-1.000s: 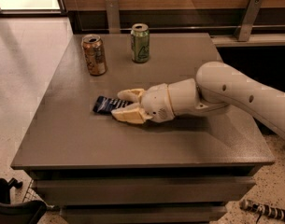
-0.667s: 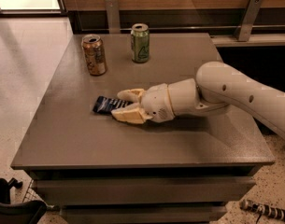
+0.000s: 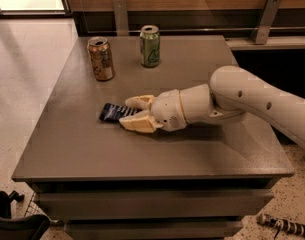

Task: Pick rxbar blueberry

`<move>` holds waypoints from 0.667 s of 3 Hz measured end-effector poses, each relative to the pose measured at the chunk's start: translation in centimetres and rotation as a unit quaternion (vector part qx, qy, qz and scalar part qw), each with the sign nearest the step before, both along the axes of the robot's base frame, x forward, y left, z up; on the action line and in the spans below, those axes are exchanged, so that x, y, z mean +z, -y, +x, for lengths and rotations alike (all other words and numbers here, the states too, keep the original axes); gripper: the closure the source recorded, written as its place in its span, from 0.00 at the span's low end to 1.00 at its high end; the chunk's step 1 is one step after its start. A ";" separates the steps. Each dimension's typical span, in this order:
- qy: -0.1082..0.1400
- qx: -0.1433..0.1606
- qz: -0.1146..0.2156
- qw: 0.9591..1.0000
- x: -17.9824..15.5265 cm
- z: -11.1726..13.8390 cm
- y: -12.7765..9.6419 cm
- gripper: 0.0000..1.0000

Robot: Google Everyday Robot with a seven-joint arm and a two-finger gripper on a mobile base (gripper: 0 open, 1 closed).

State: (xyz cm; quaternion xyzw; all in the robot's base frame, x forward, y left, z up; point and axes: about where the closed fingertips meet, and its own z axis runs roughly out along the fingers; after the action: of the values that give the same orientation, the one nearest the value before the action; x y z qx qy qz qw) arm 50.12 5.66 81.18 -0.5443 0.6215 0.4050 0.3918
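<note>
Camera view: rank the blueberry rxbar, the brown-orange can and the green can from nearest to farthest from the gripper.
The gripper is low over the table, open around the bar's end.
1. rxbar blueberry: between its fingers.
2. brown-orange can: back, picture-left.
3. green can: farthest, by the rear edge.

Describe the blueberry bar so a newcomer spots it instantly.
On the grey table, find the cream two-finger gripper near the middle. The flat navy-blue wrapper with white lettering lies between its open fingers, unlike the upright brown-orange can and green can.
</note>
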 end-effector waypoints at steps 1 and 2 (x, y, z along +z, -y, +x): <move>0.000 0.001 0.000 1.000 0.0 0.0 -0.1 1.00; 0.000 0.001 0.000 1.000 0.0 0.0 -0.1 1.00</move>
State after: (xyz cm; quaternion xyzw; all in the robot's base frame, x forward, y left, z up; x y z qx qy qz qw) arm 50.10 5.75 81.15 -0.5446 0.6215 0.4053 0.3910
